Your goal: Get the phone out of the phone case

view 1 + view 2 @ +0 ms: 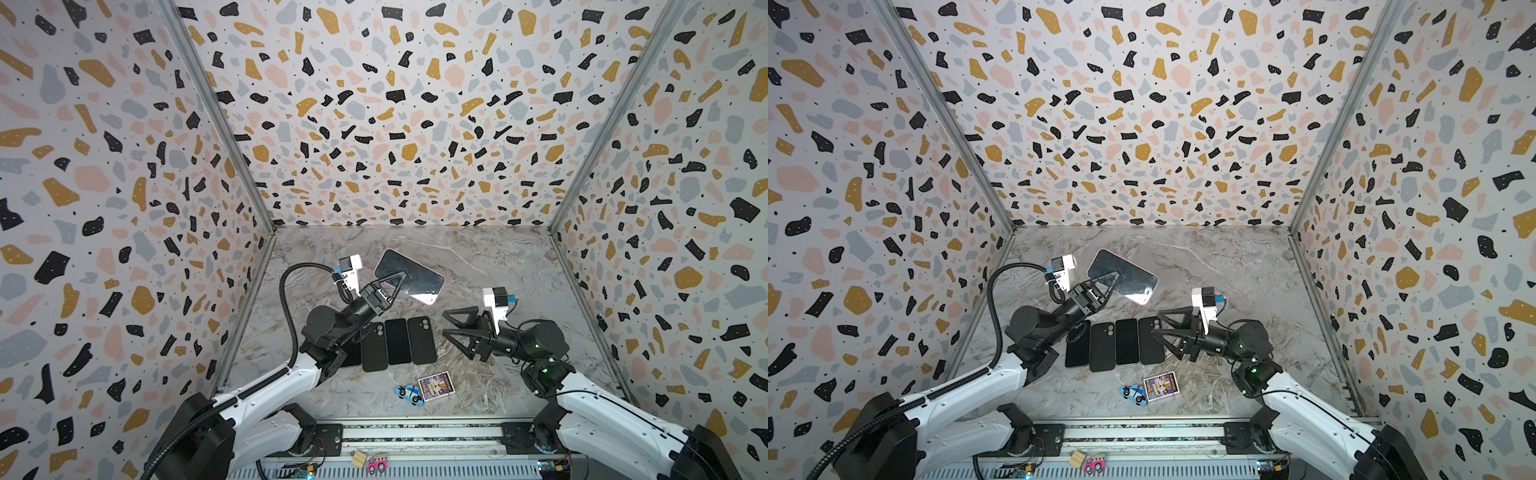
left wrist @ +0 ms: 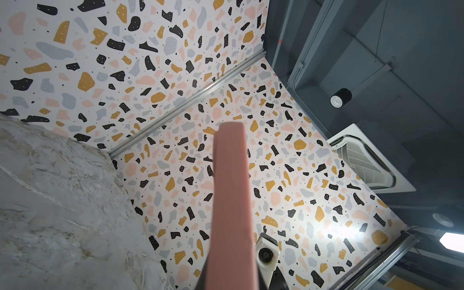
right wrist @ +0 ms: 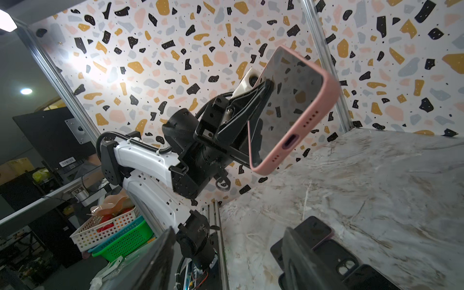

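The left gripper [image 1: 402, 275] is holding the soft pink silicone phone case [image 3: 311, 123], with the black glossy-screened phone [image 3: 288, 100] sitting fully inside it, tilted in the air above the grey marbled desk [image 1: 498, 266], its jaws clenching one long edge. The right gripper [image 1: 444, 323] is hovering near the row of flat black phones [image 1: 399, 340], jaws released and spread wide. I judge it should be catching the lip at a free corner and peeling it back while the left is gripping firmly.
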`<state>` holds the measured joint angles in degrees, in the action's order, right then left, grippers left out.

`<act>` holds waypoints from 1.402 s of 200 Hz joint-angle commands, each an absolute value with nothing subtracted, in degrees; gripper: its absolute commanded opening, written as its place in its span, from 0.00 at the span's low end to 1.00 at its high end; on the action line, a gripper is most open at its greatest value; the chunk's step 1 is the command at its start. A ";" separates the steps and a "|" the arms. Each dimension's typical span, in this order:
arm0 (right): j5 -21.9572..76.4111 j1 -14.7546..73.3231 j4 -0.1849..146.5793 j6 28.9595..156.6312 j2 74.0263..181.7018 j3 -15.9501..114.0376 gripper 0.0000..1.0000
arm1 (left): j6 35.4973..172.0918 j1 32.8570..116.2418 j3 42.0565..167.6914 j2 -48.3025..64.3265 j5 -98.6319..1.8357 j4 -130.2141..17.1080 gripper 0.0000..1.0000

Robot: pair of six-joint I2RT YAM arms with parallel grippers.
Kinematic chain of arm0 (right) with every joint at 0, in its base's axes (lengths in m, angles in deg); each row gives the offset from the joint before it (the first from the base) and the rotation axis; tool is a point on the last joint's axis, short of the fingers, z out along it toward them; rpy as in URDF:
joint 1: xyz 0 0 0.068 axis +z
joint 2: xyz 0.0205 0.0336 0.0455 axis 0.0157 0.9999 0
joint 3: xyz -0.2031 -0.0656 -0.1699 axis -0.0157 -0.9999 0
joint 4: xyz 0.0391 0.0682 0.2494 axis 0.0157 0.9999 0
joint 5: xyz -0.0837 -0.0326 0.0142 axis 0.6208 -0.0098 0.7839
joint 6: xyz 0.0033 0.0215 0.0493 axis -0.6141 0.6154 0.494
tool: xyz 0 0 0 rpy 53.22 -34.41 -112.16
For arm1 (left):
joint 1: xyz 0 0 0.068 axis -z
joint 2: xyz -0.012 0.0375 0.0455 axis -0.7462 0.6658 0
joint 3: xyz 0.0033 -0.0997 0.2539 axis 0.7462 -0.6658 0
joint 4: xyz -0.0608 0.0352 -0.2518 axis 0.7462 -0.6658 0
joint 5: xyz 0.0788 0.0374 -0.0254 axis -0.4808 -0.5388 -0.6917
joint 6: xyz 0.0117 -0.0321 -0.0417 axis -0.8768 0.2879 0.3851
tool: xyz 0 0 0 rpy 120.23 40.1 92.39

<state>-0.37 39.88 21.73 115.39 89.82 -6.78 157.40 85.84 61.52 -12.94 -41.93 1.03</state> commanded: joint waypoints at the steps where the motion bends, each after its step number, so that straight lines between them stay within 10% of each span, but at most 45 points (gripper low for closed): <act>1: 3.03 40.90 13.63 118.08 92.18 -5.86 0.69 | 158.65 87.90 61.03 -15.98 -48.15 7.66 0.00; 280: 3.71 44.49 0.86 124.92 103.50 -0.97 0.28 | 158.89 92.20 56.69 -17.18 -52.34 10.06 0.00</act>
<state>3.74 44.17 3.72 124.92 103.87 -3.65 159.46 91.81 56.73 -16.29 -52.71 2.91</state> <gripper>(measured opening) 0.302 0.120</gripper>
